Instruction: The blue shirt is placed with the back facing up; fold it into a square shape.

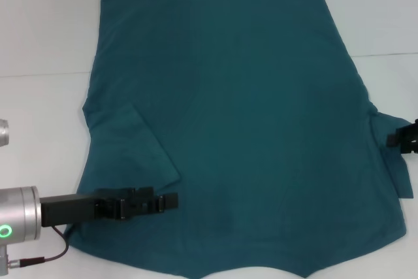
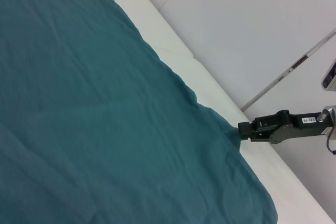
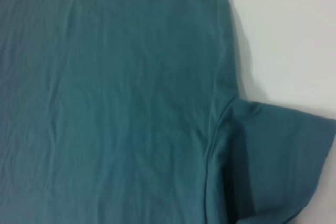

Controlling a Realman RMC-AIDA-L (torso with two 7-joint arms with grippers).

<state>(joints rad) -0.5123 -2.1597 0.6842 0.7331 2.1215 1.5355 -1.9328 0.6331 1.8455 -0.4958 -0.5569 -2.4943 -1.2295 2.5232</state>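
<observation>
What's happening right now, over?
Left gripper low over shirt, by the folded-in left sleeve. Right gripper at right sleeve. Shirt back up, not yet square. No obstruction.

So the base is a plain white flat table (image 1: 46, 24) with a matte top, and a thin seam line runs across it toward the far edge. Directly on it lies the big dark teal-blue cotton T-shirt (image 1: 248, 115), spread flat with the plain side up and covering most of the surface. Its hem sits toward the far edge, the left sleeve is folded in over the body, and the right sleeve sticks out toward the right edge.
</observation>
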